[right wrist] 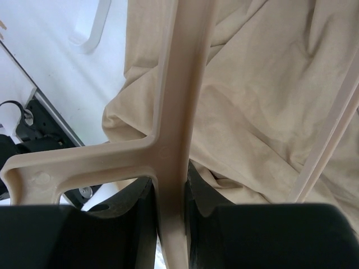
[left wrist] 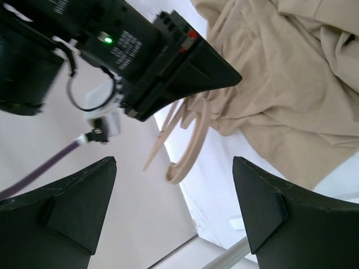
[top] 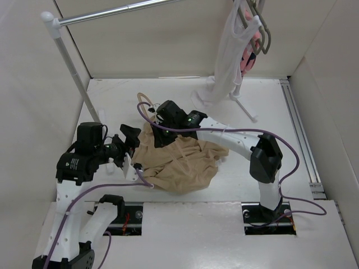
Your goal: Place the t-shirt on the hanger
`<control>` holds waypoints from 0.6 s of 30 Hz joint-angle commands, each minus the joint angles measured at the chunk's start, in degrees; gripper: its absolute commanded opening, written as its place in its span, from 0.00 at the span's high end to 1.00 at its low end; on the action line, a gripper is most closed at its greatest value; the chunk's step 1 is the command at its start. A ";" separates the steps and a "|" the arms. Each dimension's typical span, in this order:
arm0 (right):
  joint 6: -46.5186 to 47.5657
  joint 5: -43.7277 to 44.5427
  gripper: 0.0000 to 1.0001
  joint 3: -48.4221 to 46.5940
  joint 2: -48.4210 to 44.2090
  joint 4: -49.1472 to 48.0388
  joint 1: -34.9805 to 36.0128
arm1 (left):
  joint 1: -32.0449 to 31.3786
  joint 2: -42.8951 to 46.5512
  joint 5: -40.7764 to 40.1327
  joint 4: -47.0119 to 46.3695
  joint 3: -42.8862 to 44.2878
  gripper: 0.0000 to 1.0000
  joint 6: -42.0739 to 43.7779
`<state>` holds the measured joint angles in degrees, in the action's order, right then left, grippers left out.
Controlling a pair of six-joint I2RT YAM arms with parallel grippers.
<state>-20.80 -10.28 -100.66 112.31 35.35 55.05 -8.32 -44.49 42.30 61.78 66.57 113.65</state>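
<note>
With the right gripper (right wrist: 171, 195) clamped on the hanger (right wrist: 180, 84) at the crumpled t-shirt's (top: 180, 163) far edge, the left gripper (left wrist: 175, 213), jaws wide and empty beside it, should pinch a single hem layer.

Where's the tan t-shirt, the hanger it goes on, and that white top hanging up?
t-shirt (top: 179, 165), top view, middle of the crumpled heap.
hanger (right wrist: 180, 101), right wrist view, its thick central bar.
white top (top: 227, 61), top view, its hanging body.

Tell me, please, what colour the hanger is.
Pale beige hanger, nearly matching the t-shirt; clearest in the right wrist view.
</note>
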 commanded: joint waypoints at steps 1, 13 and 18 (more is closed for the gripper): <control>-0.30 -1.31 1.00 -0.94 -1.57 -4.50 -0.38 | -0.38 -0.69 -1.61 -5.22 -4.24 0.18 -0.43; -0.30 -5.00 1.00 1.87 -3.32 -8.89 0.15 | -0.38 -3.67 -1.61 -14.58 -7.24 0.88 -3.95; 0.23 -5.54 1.00 3.02 -3.33 -9.51 0.15 | -0.38 -3.15 -1.61 -15.98 -6.71 1.00 -3.96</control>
<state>-20.95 -13.82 -97.71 112.14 30.11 54.43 -8.32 -48.60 39.53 48.90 57.63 110.54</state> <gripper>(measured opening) 0.253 0.061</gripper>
